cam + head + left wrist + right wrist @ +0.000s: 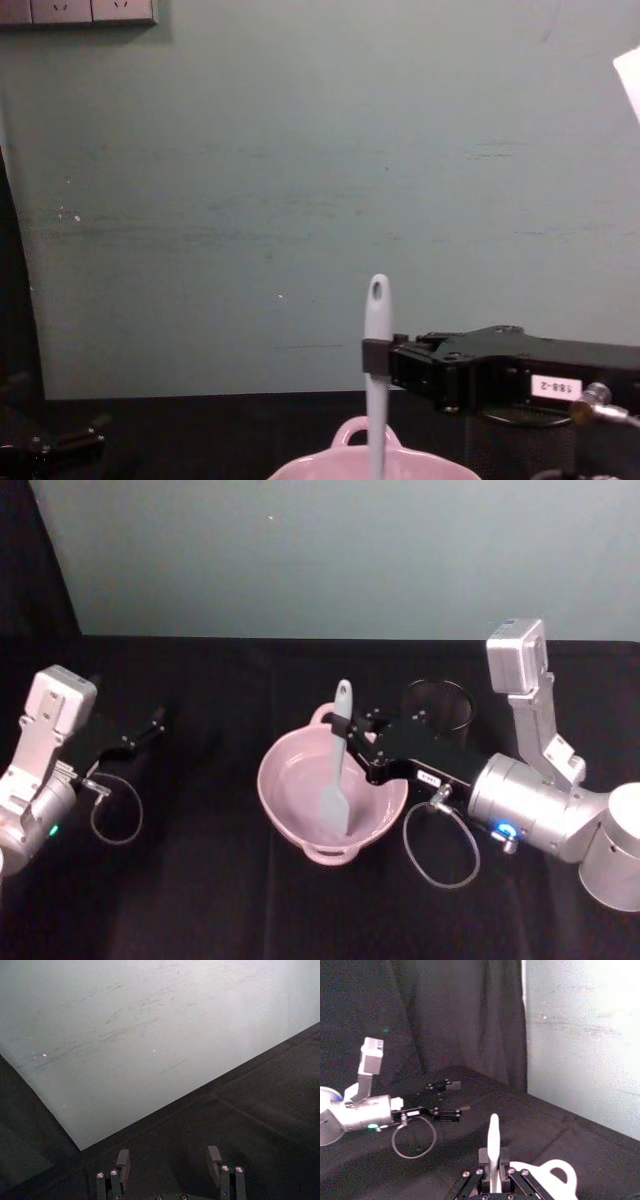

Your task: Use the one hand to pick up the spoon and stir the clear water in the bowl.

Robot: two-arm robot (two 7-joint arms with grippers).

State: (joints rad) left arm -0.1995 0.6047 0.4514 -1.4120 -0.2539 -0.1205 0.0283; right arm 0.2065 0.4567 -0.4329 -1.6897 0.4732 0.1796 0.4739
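Our right gripper (350,730) clamps the spoon (337,780).
We see its fingers closed tight on the handle, blade standing in the pink bowl (330,855); our left gripper (150,725) rests at the left, fingers spread.

Right tool (493,1159) clamped on the spoon (493,1132) handle; the bowl (547,1169), rim and loop handle, just beside the tool; black desk (560,1130) beyond.

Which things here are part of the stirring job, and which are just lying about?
In the job:
right gripper, shut on the spoon
spoon, blade down inside the bowl
bowl, pink, mid-table

Lying about:
black mesh cup, behind the right gripper
left gripper, open, parked at the far left
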